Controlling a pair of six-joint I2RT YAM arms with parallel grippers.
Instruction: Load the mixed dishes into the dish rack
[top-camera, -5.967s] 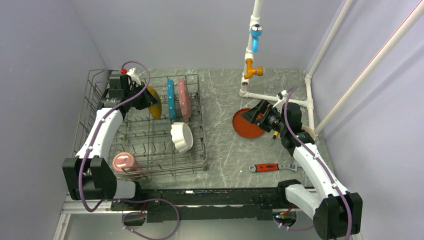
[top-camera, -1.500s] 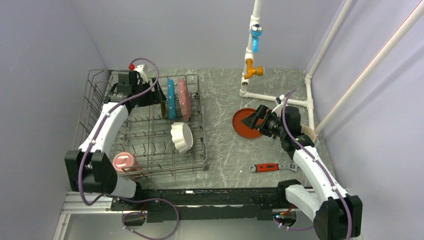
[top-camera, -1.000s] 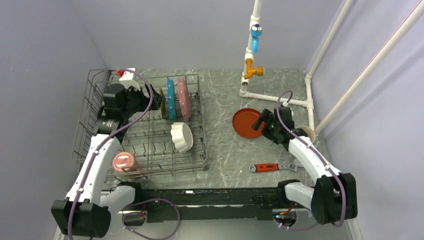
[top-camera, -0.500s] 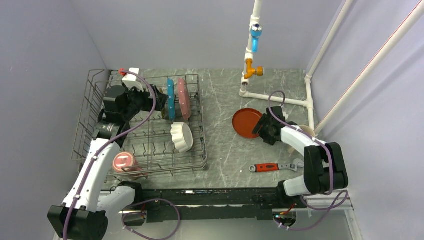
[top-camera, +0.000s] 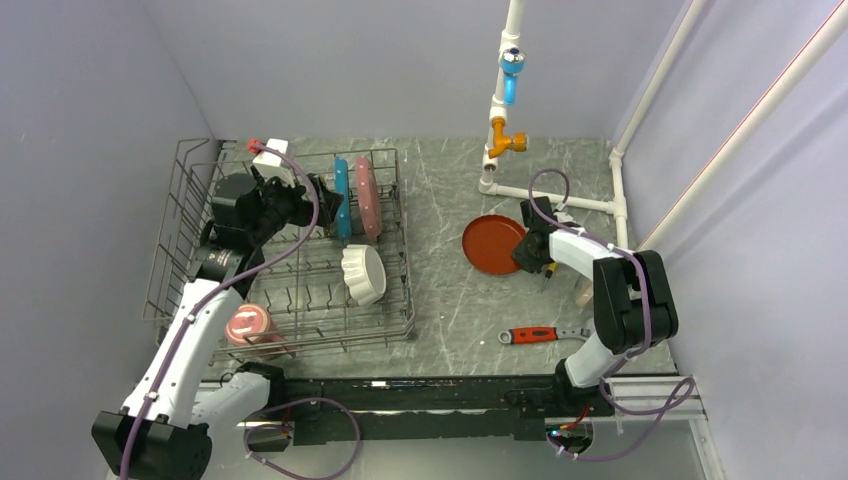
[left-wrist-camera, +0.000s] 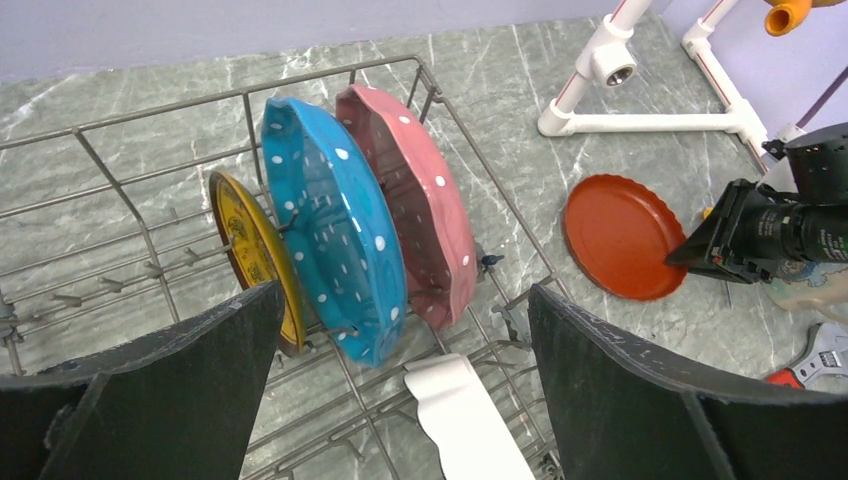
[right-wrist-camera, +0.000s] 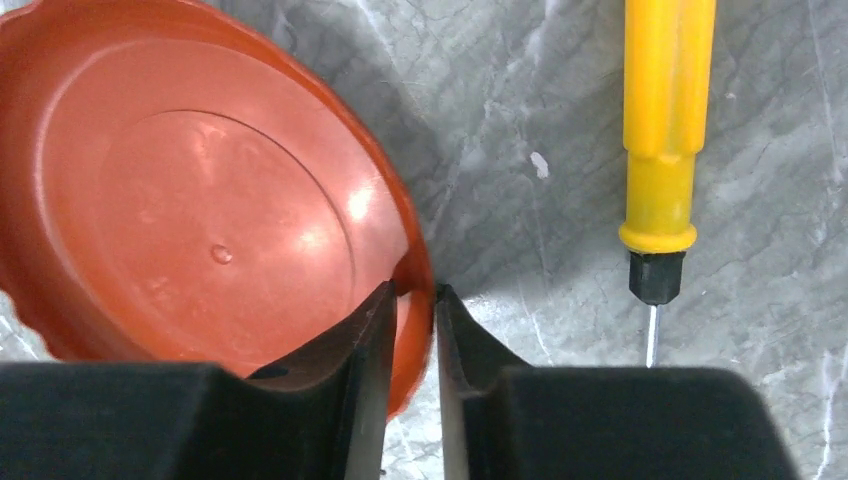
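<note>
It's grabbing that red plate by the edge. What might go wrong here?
The right pincer nips only the thin rim of the red plate, so the plate may slip or swing once lifted. The screwdriver lies close beside it and might get knocked.

Three plates stand in the dish rack; a fourth plate lies right of it
</note>
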